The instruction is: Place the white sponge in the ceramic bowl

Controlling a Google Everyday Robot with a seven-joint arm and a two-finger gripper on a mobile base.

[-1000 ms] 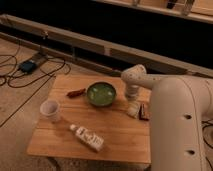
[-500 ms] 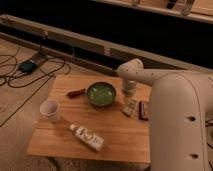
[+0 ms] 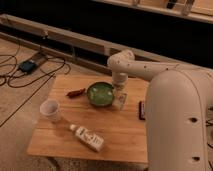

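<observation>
Cream-white sponge (image 3: 120, 101) not yet in the ceramic bowl (image 3: 100, 93): just right of the bowl's rim, raised over the wooden surface (image 3: 120, 132), under the gripper (image 3: 120, 95). Seemingly gripped, though fingers' state impossible to tell. Long axis apparently near upright, slightly tilted. Left to do: shift over the bowl, release.

The big white arm fills the right foreground, its broad upper segment rising from the lower right corner. From there a slimmer link stretches left across the worktop's right edge toward the far side, bends at a rounded elbow, and drops straight down. The gripper (image 3: 120, 98) hangs at the end, pointing downward over the far-right part of the worktop, raised clear of the surface.
</observation>
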